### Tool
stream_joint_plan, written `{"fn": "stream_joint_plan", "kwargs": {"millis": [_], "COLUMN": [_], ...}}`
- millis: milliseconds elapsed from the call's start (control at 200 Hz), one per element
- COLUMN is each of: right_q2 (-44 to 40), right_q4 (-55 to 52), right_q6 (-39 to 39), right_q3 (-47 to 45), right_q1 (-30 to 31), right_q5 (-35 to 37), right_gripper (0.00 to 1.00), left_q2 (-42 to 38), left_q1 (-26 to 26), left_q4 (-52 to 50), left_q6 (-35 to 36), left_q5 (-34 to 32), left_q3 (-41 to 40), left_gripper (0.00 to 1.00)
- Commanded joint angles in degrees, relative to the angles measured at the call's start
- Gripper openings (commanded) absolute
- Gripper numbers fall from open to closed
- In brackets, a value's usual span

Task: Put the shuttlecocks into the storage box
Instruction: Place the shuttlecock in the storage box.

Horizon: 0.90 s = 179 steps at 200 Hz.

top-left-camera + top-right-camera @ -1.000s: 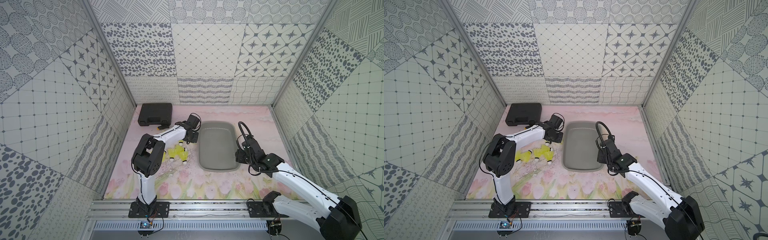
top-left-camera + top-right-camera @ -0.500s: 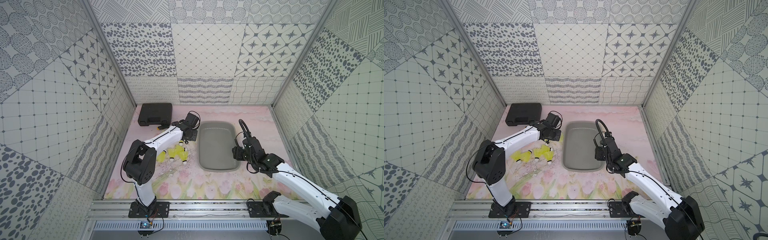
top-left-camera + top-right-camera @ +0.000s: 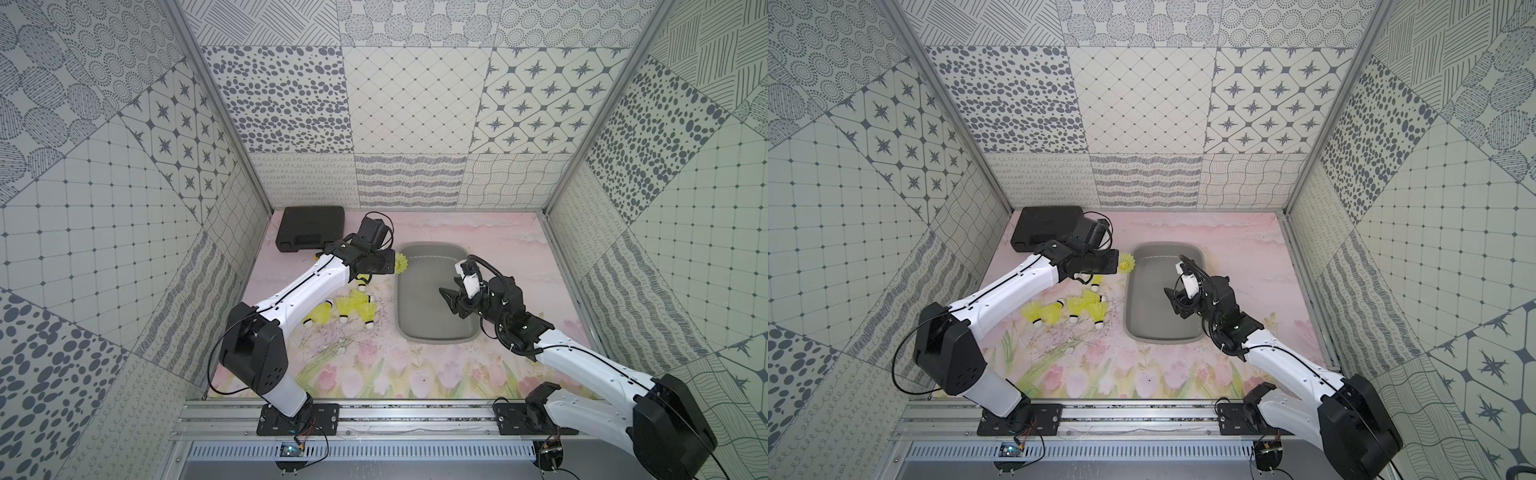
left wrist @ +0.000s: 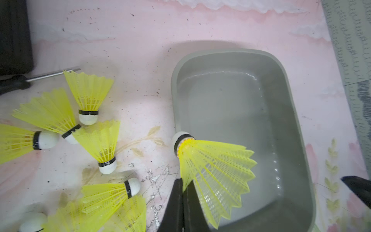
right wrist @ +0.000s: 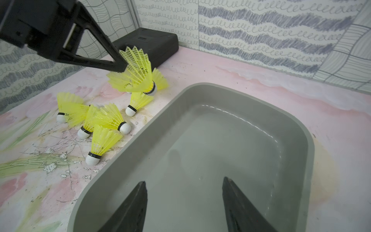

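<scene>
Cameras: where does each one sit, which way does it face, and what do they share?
Both top views: high over the front rail, looking down on the table; both arms, left hand and right hand show.
Left wrist: on the left arm, looking down past the shut left hand at the held shuttlecock and storage box.
Right wrist: low over the storage box, facing the black case; its open fingers show.
Shared: both wrist views show the held shuttlecock, storage box, loose shuttlecocks.

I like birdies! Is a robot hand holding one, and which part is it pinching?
Yes. The left hand pinches one shuttlecock by the edge of its yellow skirt, with the white tip free. The right hand, open over the storage box, holds nothing.
</scene>
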Motion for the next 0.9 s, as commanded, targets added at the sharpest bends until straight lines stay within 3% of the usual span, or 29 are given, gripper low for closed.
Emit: {"fn": "stream_joint_plan", "kwargs": {"millis": [0,375,505,891], "right_q2": [3.0,13.0,15.5,19.3], "right_q4": [10.4,19.4,21.9,22.4], "right_q6": [-7.3,-13.3,-13.8,-17.1], "right_q3": [0.4,3.7,4.4,6.4], "right_q1": [0.7,1.7,1.8,1.8], "right_q5": [-6.8,-9.7,-9.9,-5.4], "right_gripper": [0.63,0.57,0.49,0.49], "left_q2": [0.2,2.0,1.9,1.4], "left_q1": [0.0,0.0,-0.1,0.0], "left_q4": [2.7,9.0,11.2,14.5], "left_q6": [-8.7,-18.5,-21.3,-24.8], "left_q5": [14.7,24.7,26.5,29.1], "left_q3": [0.8,-0.5,-1.4,-3.3], "left_gripper": [0.0,0.0,0.0,0.0]}}
